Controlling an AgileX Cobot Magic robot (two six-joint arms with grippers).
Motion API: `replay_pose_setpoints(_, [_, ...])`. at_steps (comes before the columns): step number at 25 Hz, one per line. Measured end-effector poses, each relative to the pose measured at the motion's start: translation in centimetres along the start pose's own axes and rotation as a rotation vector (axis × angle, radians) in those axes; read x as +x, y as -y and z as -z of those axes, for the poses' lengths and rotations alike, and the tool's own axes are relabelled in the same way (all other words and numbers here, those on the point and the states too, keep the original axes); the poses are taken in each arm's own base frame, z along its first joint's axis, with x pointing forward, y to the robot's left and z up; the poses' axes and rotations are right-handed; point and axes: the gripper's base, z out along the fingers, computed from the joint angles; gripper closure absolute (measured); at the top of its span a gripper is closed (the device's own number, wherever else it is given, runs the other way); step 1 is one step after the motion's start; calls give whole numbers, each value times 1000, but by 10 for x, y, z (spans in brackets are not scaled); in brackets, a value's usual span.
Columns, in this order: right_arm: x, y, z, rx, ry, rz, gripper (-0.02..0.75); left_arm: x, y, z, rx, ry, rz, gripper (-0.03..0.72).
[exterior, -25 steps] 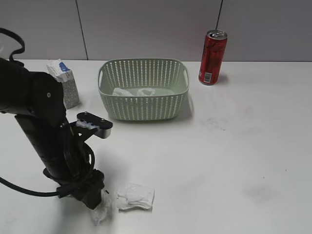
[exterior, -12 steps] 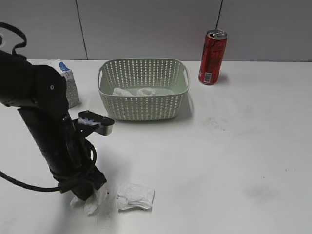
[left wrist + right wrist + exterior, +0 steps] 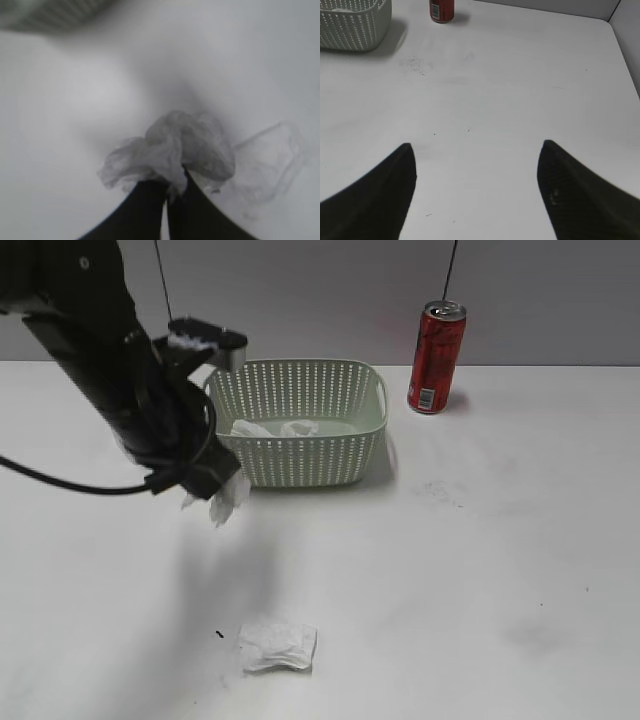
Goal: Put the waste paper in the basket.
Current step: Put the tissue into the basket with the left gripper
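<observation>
1. The left pincer (image 3: pixel 212 490) is clenched on a crumpled white tissue-like paper wad (image 3: pixel 226 500), holding it up off the white bench (image 3: pixel 450 570), just in front of the near left corner of the basket. In the left wrist view the two dark fingers (image 3: pixel 150 205) are pressed nearly together with the wad (image 3: pixel 172 152) bunched out above them (that shot's pretty blurry).
2. The pale sage-green plastic basket with slotted walls (image 3: pixel 295 455) sits toward the back of the bench, and two more white paper wads (image 3: pixel 275 428) lie inside it.
3. Another crumpled white paper wad (image 3: pixel 277 645) is flat on the bench near the front edge, well apart from the basket.
4. The right pincer (image 3: pixel 476 187) is released, its fingers spread wide over bare bench. Its camera catches a corner of the basket (image 3: pixel 352 27) and the can (image 3: pixel 441 11) at the top.
5. A tall red drink can (image 3: pixel 437 357) stands upright to the right of the basket, near it but not touching.
</observation>
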Motion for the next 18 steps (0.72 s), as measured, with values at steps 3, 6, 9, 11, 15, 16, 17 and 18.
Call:
replay_pose_setpoints(3, [0,0,0,0,0,0,166,-26,-5,18,-56,165,-20,706])
replay_pose_setpoints(6, [0,0,0,0,0,0,166,-49,-10,34,-131,344,-53,706])
replay_pose_setpoints(9, [0,0,0,0,0,0,166,-63,-14,41,-198,483,-80,706])
replay_pose_setpoints(11, [0,0,0,0,0,0,166,-70,-19,39,-242,547,-104,706])
replay_pose_setpoints(15, [0,0,0,0,0,0,166,-79,-29,15,-294,588,-136,706])
replay_pose_setpoints(16, [0,0,0,0,0,0,166,-80,-32,7,-297,584,-136,706])
replay_pose_setpoints(17, [0,0,0,0,0,0,166,-80,-34,-1,-298,575,-135,699])
replay_pose_setpoints(18, [0,0,0,0,0,0,166,-80,-36,-9,-296,560,-132,680])
